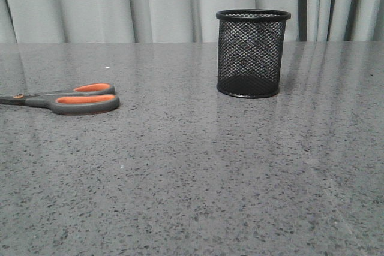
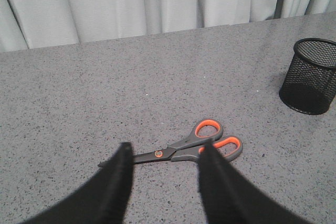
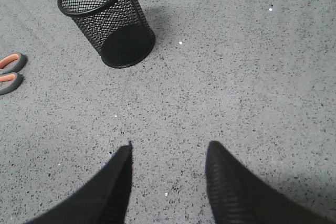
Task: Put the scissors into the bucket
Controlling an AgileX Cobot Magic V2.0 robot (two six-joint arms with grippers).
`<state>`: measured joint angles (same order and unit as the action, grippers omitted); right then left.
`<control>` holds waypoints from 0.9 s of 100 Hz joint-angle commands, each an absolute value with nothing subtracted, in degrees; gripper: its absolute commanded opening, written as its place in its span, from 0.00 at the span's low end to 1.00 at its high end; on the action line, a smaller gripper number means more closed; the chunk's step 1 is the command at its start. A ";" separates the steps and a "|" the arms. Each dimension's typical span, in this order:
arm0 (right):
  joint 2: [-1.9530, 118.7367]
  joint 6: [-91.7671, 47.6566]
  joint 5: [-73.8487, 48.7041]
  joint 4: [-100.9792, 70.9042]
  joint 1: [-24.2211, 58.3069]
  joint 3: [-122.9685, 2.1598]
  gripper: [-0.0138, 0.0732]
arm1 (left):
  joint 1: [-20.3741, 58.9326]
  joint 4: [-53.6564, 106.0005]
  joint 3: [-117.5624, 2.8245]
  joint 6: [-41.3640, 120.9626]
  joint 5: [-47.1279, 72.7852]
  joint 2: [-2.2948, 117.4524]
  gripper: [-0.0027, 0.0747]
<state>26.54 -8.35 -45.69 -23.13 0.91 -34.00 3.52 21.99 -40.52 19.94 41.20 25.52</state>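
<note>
The scissors [image 1: 72, 98] lie flat on the grey table at the left, closed, handles toward the middle; their blades run off the front view's left edge. In the left wrist view the scissors [image 2: 181, 149] lie just beyond my left gripper [image 2: 165, 148], which is open and empty above them. The bucket [image 1: 252, 53] stands upright at the back, right of centre, and looks empty. It also shows in the left wrist view [image 2: 311, 76] and the right wrist view [image 3: 107, 19]. My right gripper [image 3: 168, 148] is open and empty over bare table, well apart from the bucket. The scissor handles [image 3: 10, 72] show at that view's edge.
The speckled grey table [image 1: 198, 172] fills the front view. Pale curtains [image 1: 150, 1] hang behind its far edge. Neither arm shows in the front view.
</note>
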 commanded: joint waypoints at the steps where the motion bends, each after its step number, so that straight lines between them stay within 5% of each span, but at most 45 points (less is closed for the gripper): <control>1: 27.30 -9.20 -42.38 -24.59 0.66 -35.91 0.55 | 3.28 23.66 -42.33 19.90 37.23 26.42 0.55; 58: 27.30 -9.20 -42.36 -24.98 0.66 -35.91 0.55 | 3.28 24.48 -62.30 32.02 57.95 52.86 0.49; 90: 27.30 -9.20 -42.35 -24.98 0.66 -35.91 0.55 | 3.28 25.81 -70.06 46.33 59.64 68.88 0.49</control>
